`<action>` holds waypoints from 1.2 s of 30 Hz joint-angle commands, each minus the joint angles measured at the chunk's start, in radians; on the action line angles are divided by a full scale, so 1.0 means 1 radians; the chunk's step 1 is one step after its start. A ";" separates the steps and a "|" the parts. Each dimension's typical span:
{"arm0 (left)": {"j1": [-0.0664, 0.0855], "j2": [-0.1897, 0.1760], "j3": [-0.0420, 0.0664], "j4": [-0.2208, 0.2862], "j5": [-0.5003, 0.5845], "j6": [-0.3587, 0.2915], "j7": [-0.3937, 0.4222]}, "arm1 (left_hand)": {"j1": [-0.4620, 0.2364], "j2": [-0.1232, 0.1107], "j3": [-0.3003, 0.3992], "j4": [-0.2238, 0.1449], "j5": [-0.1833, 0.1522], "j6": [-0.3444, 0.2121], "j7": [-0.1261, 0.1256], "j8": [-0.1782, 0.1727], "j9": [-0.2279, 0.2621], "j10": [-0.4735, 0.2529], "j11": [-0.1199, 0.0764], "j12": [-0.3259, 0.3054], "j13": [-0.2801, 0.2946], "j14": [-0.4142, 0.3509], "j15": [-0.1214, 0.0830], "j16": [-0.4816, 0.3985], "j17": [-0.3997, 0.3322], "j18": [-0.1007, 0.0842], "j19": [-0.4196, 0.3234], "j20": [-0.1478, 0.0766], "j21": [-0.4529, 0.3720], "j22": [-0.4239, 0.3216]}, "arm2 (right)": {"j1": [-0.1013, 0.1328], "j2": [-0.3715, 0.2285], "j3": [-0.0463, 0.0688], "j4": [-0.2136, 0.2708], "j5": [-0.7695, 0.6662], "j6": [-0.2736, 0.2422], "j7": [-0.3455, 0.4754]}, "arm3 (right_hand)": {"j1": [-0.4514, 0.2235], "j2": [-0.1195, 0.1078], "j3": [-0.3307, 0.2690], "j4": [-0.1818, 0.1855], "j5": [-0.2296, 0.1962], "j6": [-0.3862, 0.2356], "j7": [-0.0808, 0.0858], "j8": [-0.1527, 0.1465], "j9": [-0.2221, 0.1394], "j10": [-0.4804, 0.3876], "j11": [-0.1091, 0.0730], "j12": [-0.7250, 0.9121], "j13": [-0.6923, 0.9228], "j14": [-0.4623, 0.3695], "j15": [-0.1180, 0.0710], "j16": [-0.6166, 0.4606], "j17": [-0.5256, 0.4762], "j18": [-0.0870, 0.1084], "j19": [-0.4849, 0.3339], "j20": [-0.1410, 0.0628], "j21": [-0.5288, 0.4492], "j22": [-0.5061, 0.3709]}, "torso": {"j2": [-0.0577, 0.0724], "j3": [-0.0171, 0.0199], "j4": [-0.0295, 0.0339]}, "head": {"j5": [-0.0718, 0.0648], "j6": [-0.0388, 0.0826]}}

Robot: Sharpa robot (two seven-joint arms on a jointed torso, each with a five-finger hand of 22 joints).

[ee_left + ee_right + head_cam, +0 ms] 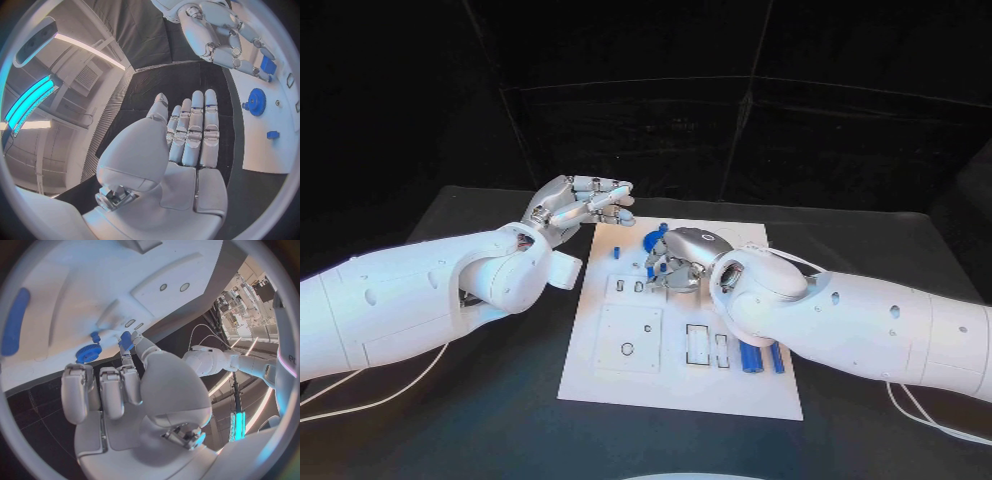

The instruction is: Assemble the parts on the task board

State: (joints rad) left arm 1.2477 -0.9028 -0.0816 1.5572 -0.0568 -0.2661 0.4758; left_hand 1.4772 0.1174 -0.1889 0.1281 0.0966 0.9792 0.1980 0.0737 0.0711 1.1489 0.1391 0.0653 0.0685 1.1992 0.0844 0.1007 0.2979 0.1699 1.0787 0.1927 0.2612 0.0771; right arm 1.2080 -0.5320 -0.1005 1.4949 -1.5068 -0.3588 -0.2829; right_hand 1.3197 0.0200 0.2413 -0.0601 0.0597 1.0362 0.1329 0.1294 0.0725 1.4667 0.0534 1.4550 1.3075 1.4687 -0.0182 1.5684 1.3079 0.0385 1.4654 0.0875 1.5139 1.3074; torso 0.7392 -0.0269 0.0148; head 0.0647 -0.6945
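We judged the placing step to be in hand. The right hand (pixel 678 262) hovered over the far half of the task board (pixel 678 385), pinching a small blue part (pixel 125 340) at its fingertips, just beside the blue gear (pixel 87 353) (seat beneath not visible to us). The left hand (pixel 577 206) waited off the board's far corner, fingers straight, together, holding nothing. Next move calls for aligning the part, then lowering it.

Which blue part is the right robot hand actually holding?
The small blue block, pinched at the right robot hand's fingertips over the task board. The blue gear and long blue bar lie free.
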 commanded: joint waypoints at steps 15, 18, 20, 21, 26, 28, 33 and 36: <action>0.002 0.004 0.001 0.002 0.007 -0.004 0.035 | 0.001 0.013 -0.003 0.000 0.002 0.007 -0.002 0.000 0.002 0.007 -0.003 0.002 0.001 0.005 0.001 0.004 0.001 0.015 0.008 0.000 0.005 0.001 | -0.023 0.021 -0.007 -0.011 -0.051 0.045 -0.033 | -0.007 -0.022 0.007 -0.006 0.012 0.005 0.001 -0.001 0.001 0.033 -0.005 0.003 0.164 0.102 -0.005 0.002 0.263 -0.010 0.049 -0.006 0.000 0.122 | -0.001 -0.0005 0.0009 | 0.000 -0.007; 0.002 0.004 0.001 0.002 0.008 -0.003 0.036 | 0.001 0.013 -0.003 0.000 0.002 0.007 -0.002 0.000 0.002 0.007 -0.003 0.002 0.001 0.005 0.001 0.004 0.001 0.015 0.008 0.000 0.005 0.001 | -0.025 0.023 -0.007 -0.013 -0.051 0.042 -0.032 | -0.007 -0.022 0.007 -0.006 0.012 0.005 0.001 -0.001 0.001 0.033 -0.005 0.003 0.164 0.102 -0.005 0.002 0.263 -0.010 0.049 -0.006 0.000 0.122 | -0.001 -0.0006 0.0011 | 0.000 -0.007; 0.002 0.003 0.001 0.003 0.009 -0.003 0.036 | 0.001 0.013 -0.003 0.000 0.002 0.007 -0.002 0.000 0.002 0.007 -0.003 0.002 0.001 0.005 0.001 0.004 0.001 0.015 0.008 0.000 0.005 0.001 | -0.026 0.023 -0.007 -0.014 -0.051 0.041 -0.031 | -0.009 -0.022 0.008 -0.006 0.014 0.005 0.001 -0.001 0.001 0.033 -0.005 0.002 0.164 0.102 -0.005 0.002 0.263 -0.010 0.049 -0.006 0.001 0.123 | -0.001 -0.0007 0.0010 | 0.001 -0.007; 0.002 0.003 0.001 0.003 0.009 -0.003 0.036 | 0.001 0.013 -0.003 0.000 0.002 0.007 -0.002 0.000 0.002 0.007 -0.003 0.002 0.001 0.005 0.001 0.004 0.001 0.015 0.008 0.000 0.005 0.001 | -0.027 0.024 -0.007 -0.014 -0.051 0.039 -0.031 | -0.009 -0.022 0.008 -0.006 0.014 0.005 0.001 -0.001 0.001 0.033 -0.005 0.002 0.164 0.102 -0.005 0.002 0.263 -0.010 0.049 -0.006 0.001 0.123 | -0.001 -0.0007 0.0003 | 0.001 -0.006; 0.002 0.004 0.001 0.003 0.009 -0.002 0.036 | 0.001 0.013 -0.003 -0.001 0.002 0.007 -0.001 0.000 0.002 0.007 -0.002 0.002 0.001 0.004 0.001 0.003 0.001 0.015 0.008 0.000 0.004 0.000 | -0.029 0.025 -0.007 -0.015 -0.051 0.028 -0.028 | -0.009 -0.022 0.008 -0.006 0.014 0.005 0.001 -0.001 0.001 0.033 -0.005 0.002 0.164 0.102 -0.005 0.002 0.263 -0.010 0.049 -0.006 0.001 0.123 | -0.001 -0.0001 0.0001 | 0.002 -0.008; 0.002 0.004 0.001 0.002 0.009 -0.001 0.036 | 0.001 0.013 -0.003 -0.001 0.002 0.007 -0.001 0.000 0.002 0.007 -0.002 0.002 0.001 0.004 0.001 0.003 0.001 0.015 0.008 0.000 0.004 0.000 | -0.030 0.026 -0.007 -0.015 -0.051 0.025 -0.027 | -0.009 -0.022 0.008 -0.006 0.014 0.005 0.001 -0.001 0.001 0.033 -0.005 0.002 0.164 0.102 -0.005 0.002 0.263 -0.010 0.049 -0.006 0.001 0.123 | -0.001 -0.0003 -0.0001 | 0.002 -0.008; 0.002 0.005 0.001 0.001 0.009 0.000 0.036 | 0.001 0.013 -0.003 -0.001 0.002 0.007 -0.001 0.000 0.002 0.006 -0.002 0.002 0.001 0.004 0.001 0.003 0.001 0.015 0.008 0.000 0.004 0.000 | -0.031 0.028 -0.007 -0.018 -0.050 0.028 -0.030 | -0.011 -0.023 0.009 -0.006 0.017 0.005 0.002 -0.002 0.000 0.033 -0.005 0.002 0.163 0.102 -0.005 0.002 0.263 -0.009 0.049 -0.006 0.000 0.122 | 0.000 0.0009 0.0000 | 0.004 -0.007; 0.002 0.005 0.001 0.000 0.009 0.001 0.035 | 0.001 0.013 -0.003 -0.001 0.002 0.007 -0.001 0.000 0.002 0.006 -0.002 0.002 0.001 0.004 0.001 0.003 0.001 0.015 0.008 0.000 0.004 0.000 | -0.031 0.028 -0.007 -0.022 -0.050 0.035 -0.031 | -0.013 -0.024 0.009 -0.006 0.018 0.004 0.002 -0.003 0.000 0.032 -0.004 0.001 0.162 0.102 -0.005 0.002 0.263 -0.009 0.048 -0.006 0.000 0.121 | -0.001 0.0001 -0.0004 | 0.003 -0.008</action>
State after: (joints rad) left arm 1.2479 -0.8993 -0.0815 1.5566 -0.0511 -0.2708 0.4954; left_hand 1.4811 0.1213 -0.1888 0.1281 0.0966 0.9791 0.1980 0.0738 0.0713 1.1489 0.1393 0.0653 0.0684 1.1991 0.0844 0.1007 0.2981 0.1698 1.0786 0.1928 0.2611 0.0768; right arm 1.1783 -0.5042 -0.1056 1.4754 -1.5514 -0.3314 -0.3100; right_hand 1.3105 0.0023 0.2465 -0.0652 0.0735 1.0357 0.1329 0.1237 0.0725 1.4667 0.0535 1.4550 1.3075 1.4686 -0.0181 1.5684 1.3075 0.0385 1.4654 0.0876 1.5139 1.3073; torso 0.7382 -0.0266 0.0150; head 0.0684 -0.7020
